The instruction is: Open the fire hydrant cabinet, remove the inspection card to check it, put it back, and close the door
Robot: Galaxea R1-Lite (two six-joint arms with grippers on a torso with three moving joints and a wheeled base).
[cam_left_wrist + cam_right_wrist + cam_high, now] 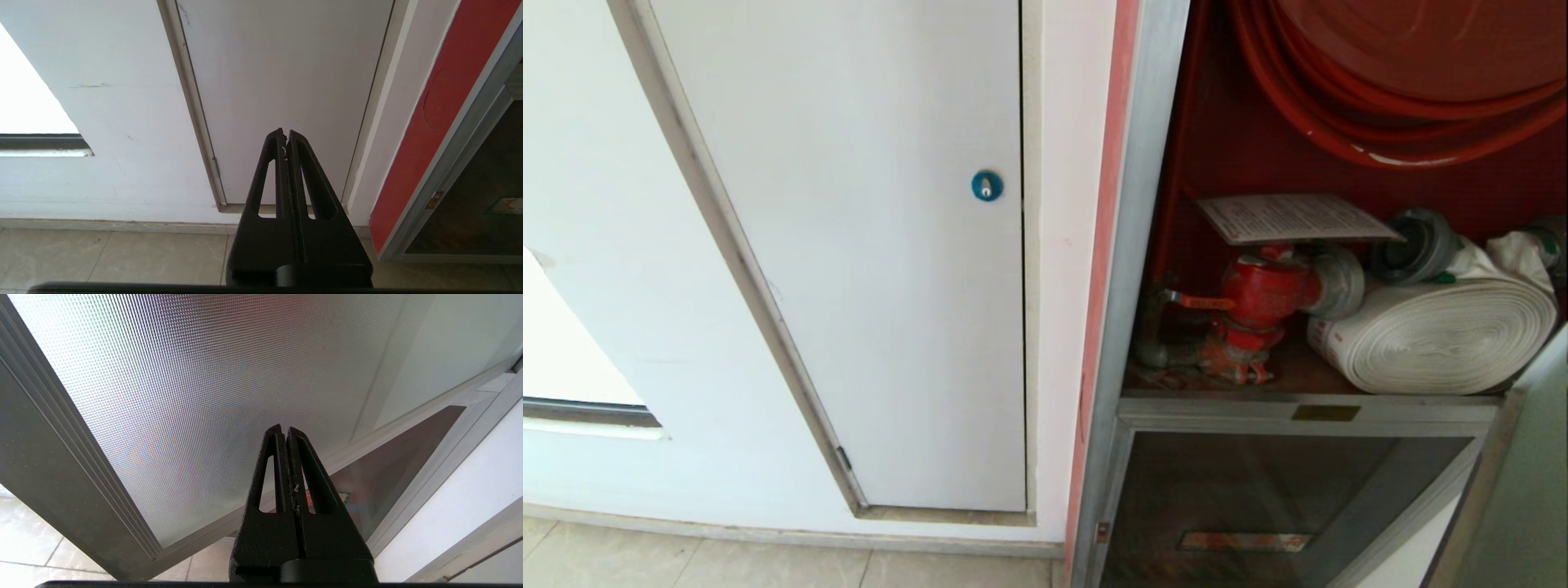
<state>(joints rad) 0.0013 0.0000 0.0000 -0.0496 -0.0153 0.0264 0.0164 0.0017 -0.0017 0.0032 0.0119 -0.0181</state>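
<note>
Card point(1294, 217) on valve point(1262, 290), print seemingly illegible.

- We see a silver-framed fire hydrant cabinet point(1131, 269), red inside, with a red hose reel point(1405, 73).
- Our black left gripper point(286, 136) faces a white panel point(286, 81).
- Our black right gripper point(285, 433) faces the door point(204, 396), finely dotted.

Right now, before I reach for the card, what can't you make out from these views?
- Inspection card, head view: print too small to read.
- Red hose reel, head view: top cut off by the frame edge.
- Door, right wrist view: only frosted glass and frame; its edges run out of frame.
- Both arms: outside the head view.
</note>
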